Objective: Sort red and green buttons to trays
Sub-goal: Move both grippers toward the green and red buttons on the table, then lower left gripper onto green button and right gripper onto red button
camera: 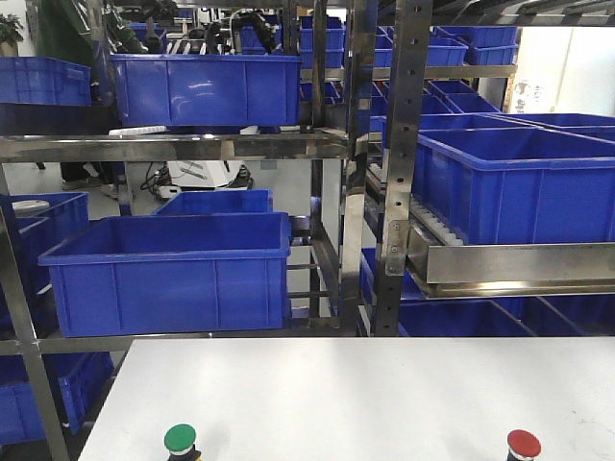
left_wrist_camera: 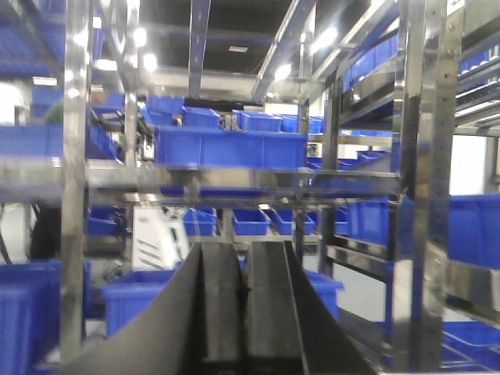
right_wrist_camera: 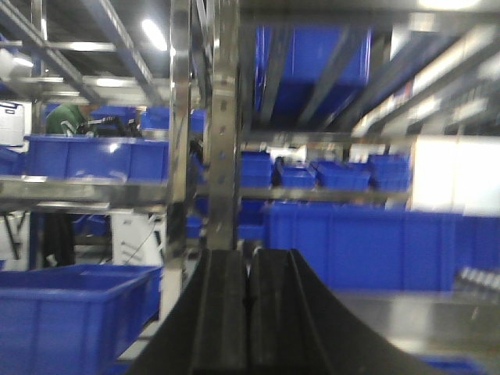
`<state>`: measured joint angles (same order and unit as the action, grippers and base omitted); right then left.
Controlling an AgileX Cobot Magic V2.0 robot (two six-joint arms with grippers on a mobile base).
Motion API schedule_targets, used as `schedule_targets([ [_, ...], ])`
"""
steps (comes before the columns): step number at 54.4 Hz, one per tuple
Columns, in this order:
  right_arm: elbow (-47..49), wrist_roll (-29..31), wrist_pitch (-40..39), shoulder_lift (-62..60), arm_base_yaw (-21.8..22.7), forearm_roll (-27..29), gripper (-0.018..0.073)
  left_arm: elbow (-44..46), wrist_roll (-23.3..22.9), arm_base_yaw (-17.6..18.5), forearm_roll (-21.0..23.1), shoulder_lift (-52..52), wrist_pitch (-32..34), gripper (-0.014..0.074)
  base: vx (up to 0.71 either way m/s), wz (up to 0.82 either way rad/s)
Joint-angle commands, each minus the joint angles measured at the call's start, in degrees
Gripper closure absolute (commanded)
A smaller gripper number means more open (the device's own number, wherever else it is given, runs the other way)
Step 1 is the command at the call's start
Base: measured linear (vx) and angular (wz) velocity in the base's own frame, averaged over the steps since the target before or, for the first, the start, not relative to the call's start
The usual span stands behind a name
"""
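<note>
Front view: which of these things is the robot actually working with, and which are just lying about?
For the job: green button, red button, both on the white table.
Just around: blue bins on the steel racks. No sorting tray is clearly identifiable.

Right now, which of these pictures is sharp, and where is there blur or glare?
Front-facing view: sharp and evenly lit; the green button and red button are crisp. Left wrist view: blurred throughout, and the ceiling lights bloom white. Right wrist view: also soft, with a washed-out bright patch at right; the dark jaws show little detail.
</note>
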<state>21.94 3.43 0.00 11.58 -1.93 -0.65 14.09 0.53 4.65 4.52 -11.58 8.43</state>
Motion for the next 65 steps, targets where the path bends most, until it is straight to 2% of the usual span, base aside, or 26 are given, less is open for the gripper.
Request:
schedule_targets([
  [1, 8.34, 1.79, -4.98, 9.77, 0.23, -1.61, 0.0567, 8.08, 1.63, 0.02, 0.21, -10.45, 5.93, 0.0602, 0.00, 0.00],
  [11, 13.56, -0.95, -6.44, 26.08, 0.23, -0.50, 0.0567, 17.22, 1.61, 0.02, 0.23, -27.31, 6.18, 0.0602, 0.00, 0.00],
  [18, 13.56, -0.95, -7.69, 32.27, 0.23, -0.54, 0.0556, 19.21, 1.61, 0.02, -1.64, -34.38, 7.58, 0.0582, 0.00, 0.00],
  [23, 13.56, -0.95, -7.64, 34.54, 0.23, -0.49, 0.0510, 19.32, 1.32, 0.02, -2.93, -37.83, 9.40, 0.0538, 0.00, 0.00],
  [30, 13.56, -0.95, -7.64, 35.53, 0.23, -0.49, 0.0356, 19.32, 1.12, 0.02, -2.82, -40.72, 10.27, 0.0418, 0.00, 0.00],
  [36, 13.51, -0.95, -7.83, 35.67, 0.23, -0.44, 0.0132, 19.32, 1.12, 0.02, -2.70, -41.81, 10.14, 0.0266, 0.00, 0.00],
  [43, 13.51, -0.95, -10.40, 35.67, 0.23, -0.30, -0.0074, 19.32, 1.12, 0.02, -2.70, -42.40, 10.48, 0.0108, 0.00, 0.00],
  [48, 13.37, -2.90, -14.04, 35.87, 0.23, 0.65, -0.0155, 19.27, 1.12, 0.02, -2.70, -42.46, 10.42, 0.0048, 0.00, 0.00],
  [56, 9.22, -3.03, -23.95, 42.30, 0.23, 0.65, -0.0162, 18.86, 1.12, 0.02, -2.70, -42.46, 10.25, 0.0037, 0.00, 0.00],
  [65, -3.38, -4.92, -43.02, 57.25, 0.23, 0.65, -0.0104, 18.86, 1.12, 0.02, -2.70, -43.61, 9.70, 0.0036, 0.00, 0.00],
])
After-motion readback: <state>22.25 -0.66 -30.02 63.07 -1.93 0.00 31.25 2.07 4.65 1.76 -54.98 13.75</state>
